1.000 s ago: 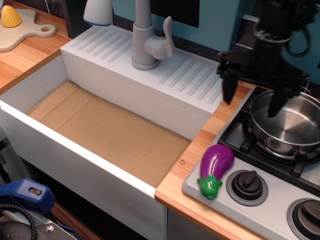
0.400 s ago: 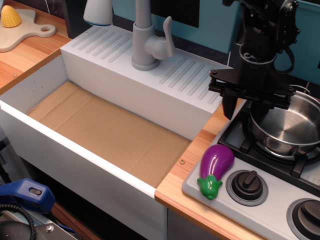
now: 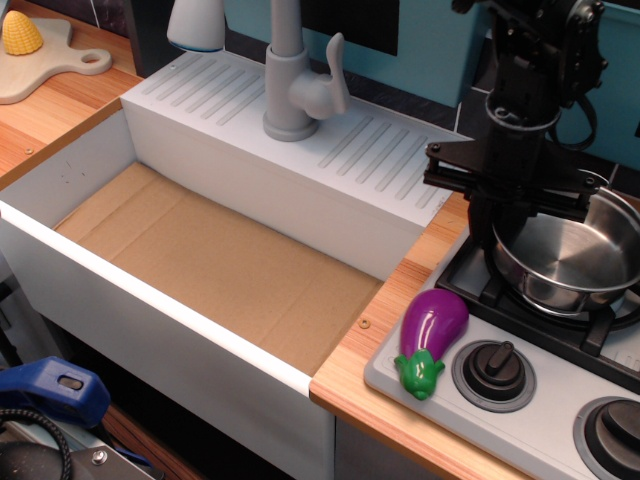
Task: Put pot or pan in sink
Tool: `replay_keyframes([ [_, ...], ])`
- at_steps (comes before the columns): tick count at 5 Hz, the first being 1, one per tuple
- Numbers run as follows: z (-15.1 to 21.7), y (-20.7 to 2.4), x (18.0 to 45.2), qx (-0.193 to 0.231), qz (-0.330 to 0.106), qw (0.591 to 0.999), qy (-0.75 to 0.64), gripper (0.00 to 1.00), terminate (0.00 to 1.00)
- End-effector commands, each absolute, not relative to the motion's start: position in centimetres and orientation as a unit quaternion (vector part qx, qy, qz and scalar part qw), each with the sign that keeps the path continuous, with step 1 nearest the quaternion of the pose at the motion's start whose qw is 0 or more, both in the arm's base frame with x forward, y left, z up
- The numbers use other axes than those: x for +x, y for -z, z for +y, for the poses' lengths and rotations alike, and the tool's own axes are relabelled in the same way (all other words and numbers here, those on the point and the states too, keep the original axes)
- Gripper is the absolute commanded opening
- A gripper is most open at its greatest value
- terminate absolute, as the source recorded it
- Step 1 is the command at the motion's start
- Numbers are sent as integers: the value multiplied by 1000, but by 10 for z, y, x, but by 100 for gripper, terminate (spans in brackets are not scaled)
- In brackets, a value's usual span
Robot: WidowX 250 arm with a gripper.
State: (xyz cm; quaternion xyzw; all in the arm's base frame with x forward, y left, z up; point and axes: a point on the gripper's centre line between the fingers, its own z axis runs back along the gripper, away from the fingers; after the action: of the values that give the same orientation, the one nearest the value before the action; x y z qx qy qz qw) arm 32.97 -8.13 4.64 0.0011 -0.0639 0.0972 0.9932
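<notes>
The shiny steel pot [image 3: 575,262] sits on the back left burner of the toy stove [image 3: 560,400] at the right. My black gripper [image 3: 496,230] comes down from above at the pot's left rim, and its jaws are shut on that rim. The pot looks slightly tipped, with its left side raised a little. The sink [image 3: 150,298] is the big white basin with a cardboard-brown floor [image 3: 220,255] at the left and centre. Nothing lies in it. Its grey faucet [image 3: 296,80] stands on the ribbed back ledge.
A purple toy eggplant [image 3: 432,335] lies on the stove's front left corner, between the pot and the sink. Stove knobs [image 3: 493,372] line the front. A cutting board [image 3: 50,65] with a corn cob [image 3: 20,32] is at the far left. A blue tool [image 3: 50,390] is at the bottom left.
The gripper's open fingers straddled the pot's left rim, then came down and closed on it. The pot has shifted and tipped slightly.
</notes>
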Motion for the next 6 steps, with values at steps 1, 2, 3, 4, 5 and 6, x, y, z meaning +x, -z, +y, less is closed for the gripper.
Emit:
replay_keyframes([
  [1, -52, -106, 326, 57, -101, 990, -82, 0, 0],
  [2, -31, -130, 316, 105, -101, 986, -83, 0, 0],
  [3, -13, -146, 310, 131, -96, 983, -83, 0, 0],
  [4, 6, -143, 298, 179, -101, 972, -112, 0, 0],
  [5, 40, -132, 293, 166, -103, 974, -115, 0, 0],
  [6, 69, -102, 293, 144, -118, 977, -104, 0, 0],
])
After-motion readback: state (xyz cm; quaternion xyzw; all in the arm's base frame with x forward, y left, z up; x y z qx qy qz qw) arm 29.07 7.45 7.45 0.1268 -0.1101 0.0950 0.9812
